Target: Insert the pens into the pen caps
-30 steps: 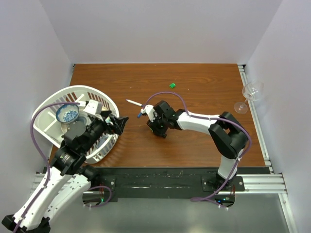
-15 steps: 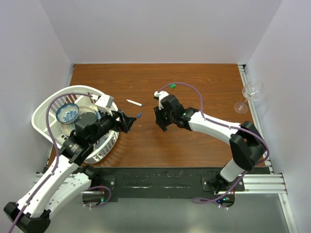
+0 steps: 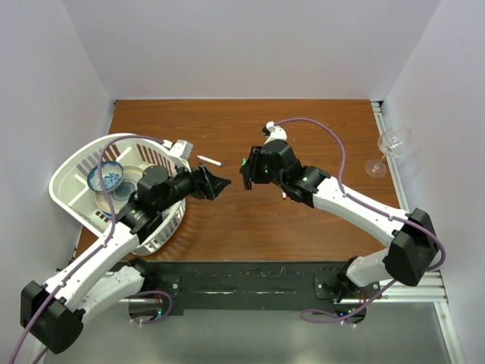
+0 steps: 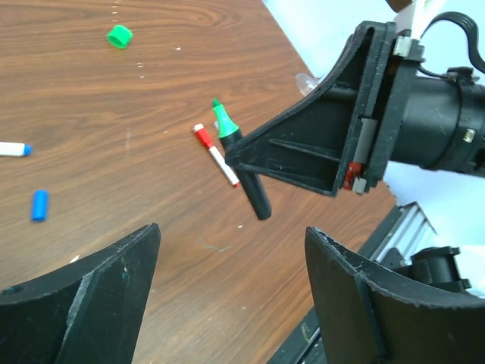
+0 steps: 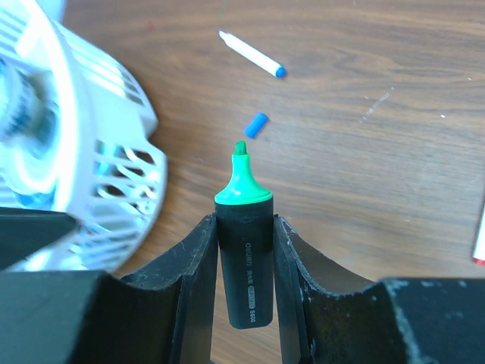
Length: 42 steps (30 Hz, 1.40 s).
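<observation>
Aim decides the next move. The right pincer (image 5: 244,227) pinches the marker (image 5: 244,258) by its black barrel, with the green tip clear of the fingers and pointing to 12 o'clock in that wrist's view. From the left wrist, the marker's long axis runs 11 to 5 o'clock above the worktop (image 4: 151,91). The green cap (image 4: 119,36) lies on the wood at 10 o'clock from the tip, well apart. The left pincer (image 4: 231,296) is spread and empty, at 8 o'clock from the right one in the top view. The right arm looks nearer the green cap, but the top view hides it behind that arm, and which way its mouth faces is too small to tell. The blue cap (image 5: 256,124) lies beyond the tip. A red cap can be made out on a white marker.
</observation>
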Each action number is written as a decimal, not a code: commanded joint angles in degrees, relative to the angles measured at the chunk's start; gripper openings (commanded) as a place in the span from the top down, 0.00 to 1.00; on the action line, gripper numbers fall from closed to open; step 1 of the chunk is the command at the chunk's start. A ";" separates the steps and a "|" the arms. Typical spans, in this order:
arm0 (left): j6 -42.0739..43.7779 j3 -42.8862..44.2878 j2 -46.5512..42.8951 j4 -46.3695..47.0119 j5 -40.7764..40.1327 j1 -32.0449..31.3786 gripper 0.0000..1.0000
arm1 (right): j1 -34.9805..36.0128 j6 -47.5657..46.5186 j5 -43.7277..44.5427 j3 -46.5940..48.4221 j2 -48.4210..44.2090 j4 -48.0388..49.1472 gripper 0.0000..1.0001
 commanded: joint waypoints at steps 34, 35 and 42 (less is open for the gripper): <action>-3.48 1.26 10.80 17.64 -2.58 -6.85 0.62 | 8.34 12.63 8.86 -2.43 -9.12 7.50 1.00; -3.48 1.18 10.80 17.99 -2.23 -6.94 0.62 | 8.43 12.89 8.86 -2.70 -9.20 7.67 1.00; -3.74 0.30 10.18 19.57 -1.17 -6.94 1.00 | 8.69 12.19 6.57 -3.93 -9.20 8.55 1.00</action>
